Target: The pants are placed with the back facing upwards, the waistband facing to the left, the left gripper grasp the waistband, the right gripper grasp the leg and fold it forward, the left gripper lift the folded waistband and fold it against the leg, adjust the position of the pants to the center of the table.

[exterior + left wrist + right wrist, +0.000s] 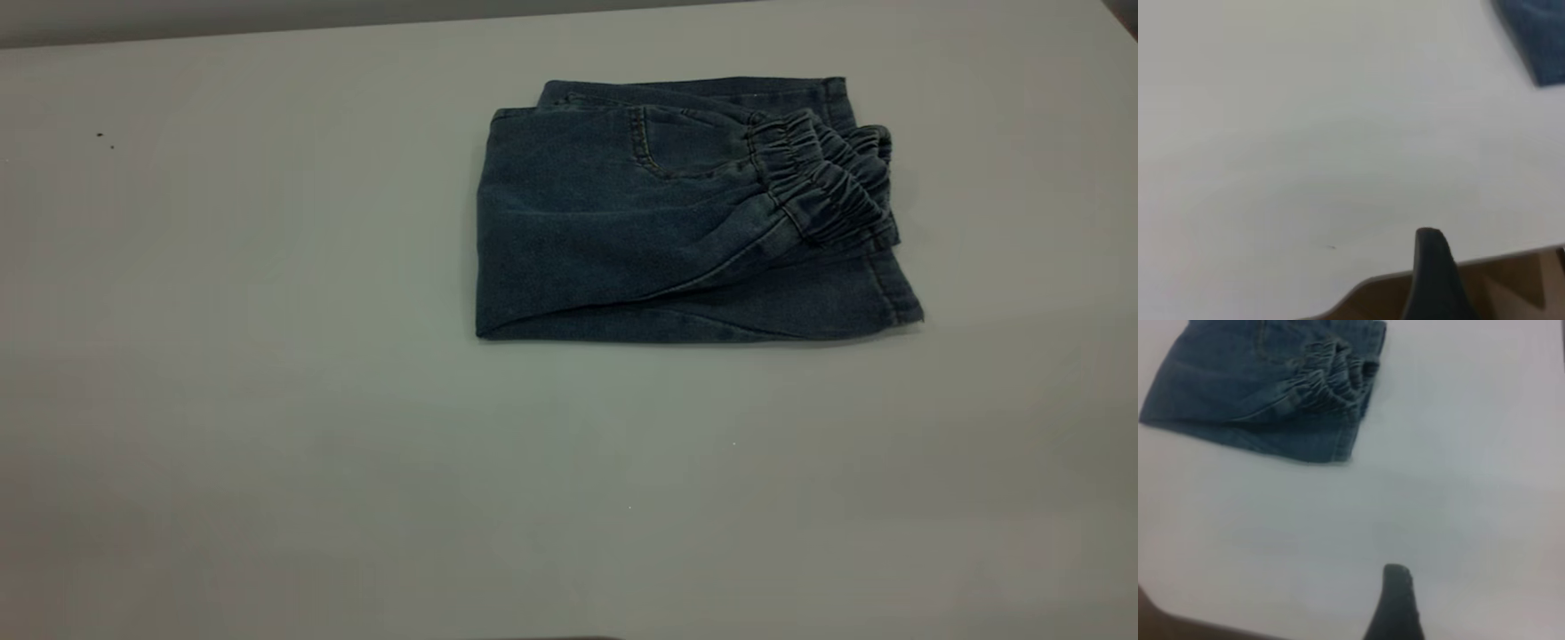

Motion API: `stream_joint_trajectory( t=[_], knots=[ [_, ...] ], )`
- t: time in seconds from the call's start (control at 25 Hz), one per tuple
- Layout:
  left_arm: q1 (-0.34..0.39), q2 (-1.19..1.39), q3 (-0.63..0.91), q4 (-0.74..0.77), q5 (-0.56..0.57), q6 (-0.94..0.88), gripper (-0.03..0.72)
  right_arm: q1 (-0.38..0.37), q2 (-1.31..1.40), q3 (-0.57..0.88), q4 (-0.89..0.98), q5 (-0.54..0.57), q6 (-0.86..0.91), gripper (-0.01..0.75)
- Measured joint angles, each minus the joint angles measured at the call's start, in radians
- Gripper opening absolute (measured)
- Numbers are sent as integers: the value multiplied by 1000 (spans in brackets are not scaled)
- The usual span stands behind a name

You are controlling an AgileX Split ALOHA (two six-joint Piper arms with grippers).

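Pants [685,222] lay folded on table [267,400], waistband [822,178] on top at leg-hem end, bundle toward far side, right of centre.

Left gripper [1435,267] hung at table edge, pants well ahead of it and off to one side. Right gripper [1397,600] also low over bare table, pants ahead, well apart. One finger visible each; you could not tell clenched or released.

Risk, as judged: centring push could snag waistband and spring top layer open. You should have pressed flat, dragged slowly.
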Motion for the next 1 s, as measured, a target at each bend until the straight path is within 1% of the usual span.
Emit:
stream_joint_trajectory(
  t=[0.84, 1.0],
  knots=[
    [3, -3, 0, 0, 5, 0, 403, -10, -43, 0, 1, 0, 1, 496],
    [3, -3, 0, 0, 5, 1, 403, -10, -43, 0, -43, -1, 75, 496]
  ],
)
